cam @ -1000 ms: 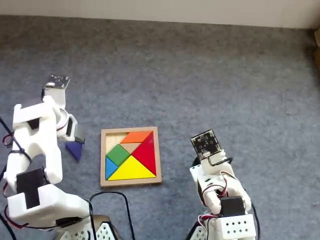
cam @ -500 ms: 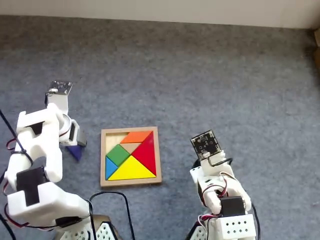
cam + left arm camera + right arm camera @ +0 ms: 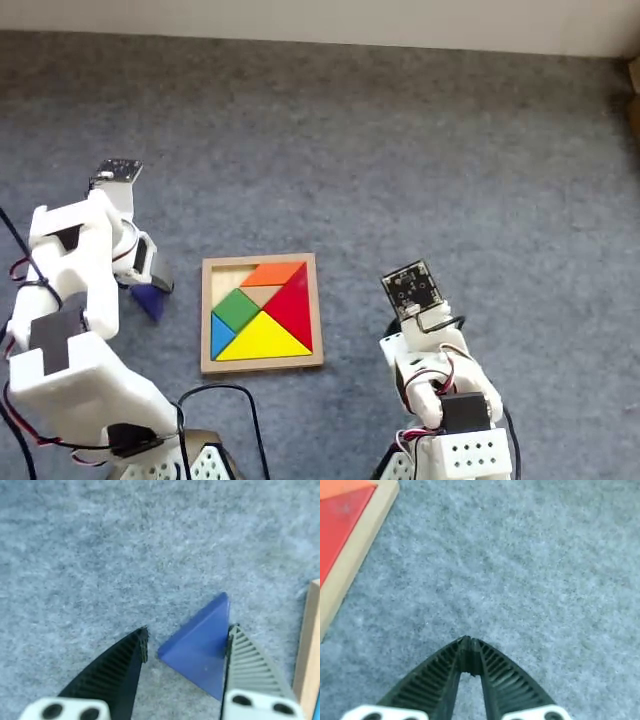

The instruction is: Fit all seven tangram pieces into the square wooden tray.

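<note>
The square wooden tray (image 3: 205, 312) lies between the two arms and holds orange, green, red (image 3: 292, 305), yellow (image 3: 262, 340) and small blue pieces. A dark blue triangle (image 3: 150, 300) lies on the carpet to its left. My left gripper (image 3: 189, 631) is open and straddles this blue triangle (image 3: 200, 645); the grey finger (image 3: 245, 660) touches one edge and the black finger (image 3: 125, 660) stands apart from it. In the high view the left gripper (image 3: 150, 285) is right over the triangle. My right gripper (image 3: 468, 642) is shut and empty, low over the carpet right of the tray corner (image 3: 355, 560).
Grey carpet covers the whole table. The right arm (image 3: 430, 370) sits folded near the front, right of the tray. The tray's side (image 3: 307, 645) is close to the left gripper's grey finger. Open carpet stretches behind and to the right.
The left arm has shifted slightly and its gripper has come down around the blue triangle, covering more of it. The right arm has not moved.
</note>
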